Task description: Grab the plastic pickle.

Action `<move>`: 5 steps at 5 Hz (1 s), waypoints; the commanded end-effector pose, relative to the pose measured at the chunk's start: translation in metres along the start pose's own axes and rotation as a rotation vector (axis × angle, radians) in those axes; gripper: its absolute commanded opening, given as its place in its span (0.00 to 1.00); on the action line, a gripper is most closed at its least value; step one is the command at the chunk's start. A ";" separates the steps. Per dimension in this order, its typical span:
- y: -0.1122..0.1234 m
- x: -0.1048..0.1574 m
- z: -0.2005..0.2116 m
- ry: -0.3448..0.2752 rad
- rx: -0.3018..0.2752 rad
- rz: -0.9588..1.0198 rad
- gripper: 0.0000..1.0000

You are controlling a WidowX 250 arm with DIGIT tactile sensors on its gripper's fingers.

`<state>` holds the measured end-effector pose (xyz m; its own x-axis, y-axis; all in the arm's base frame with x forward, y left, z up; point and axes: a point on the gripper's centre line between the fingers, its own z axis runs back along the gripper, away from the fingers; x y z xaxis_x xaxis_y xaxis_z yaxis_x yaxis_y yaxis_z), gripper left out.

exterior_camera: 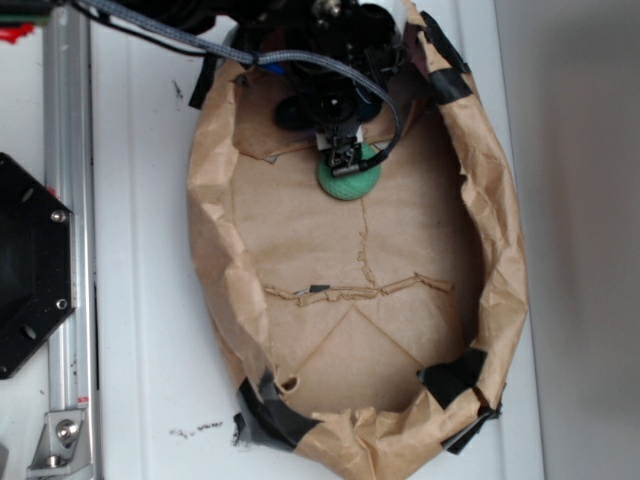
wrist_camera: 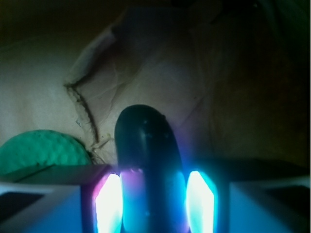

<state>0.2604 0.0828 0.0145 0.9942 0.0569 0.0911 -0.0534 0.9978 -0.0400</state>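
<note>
Clenching the plastic pickle [wrist_camera: 148,160] between glowing pads [wrist_camera: 108,204], the claw [wrist_camera: 154,204] shows this only in the wrist view; the exterior view shows a green ball [exterior_camera: 350,180] beneath it.

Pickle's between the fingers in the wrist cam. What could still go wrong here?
1. The plastic pickle is glossy and rounded; it sits between the glowing fingers, but firm contact isn't clear, so it may squirt out.
2. The green ball lies just beside it and could get nudged.
3. Torn paper liner underneath could snag the gripper.
</note>
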 end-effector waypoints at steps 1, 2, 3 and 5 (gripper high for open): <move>-0.056 0.030 0.084 -0.137 -0.037 -0.096 0.00; -0.091 0.045 0.120 -0.141 -0.045 -0.127 0.00; -0.106 0.046 0.119 -0.107 0.014 -0.212 0.00; -0.103 0.033 0.121 -0.097 -0.041 -0.267 0.00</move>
<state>0.2865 -0.0247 0.1232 0.9677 -0.2110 0.1376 0.2199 0.9741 -0.0522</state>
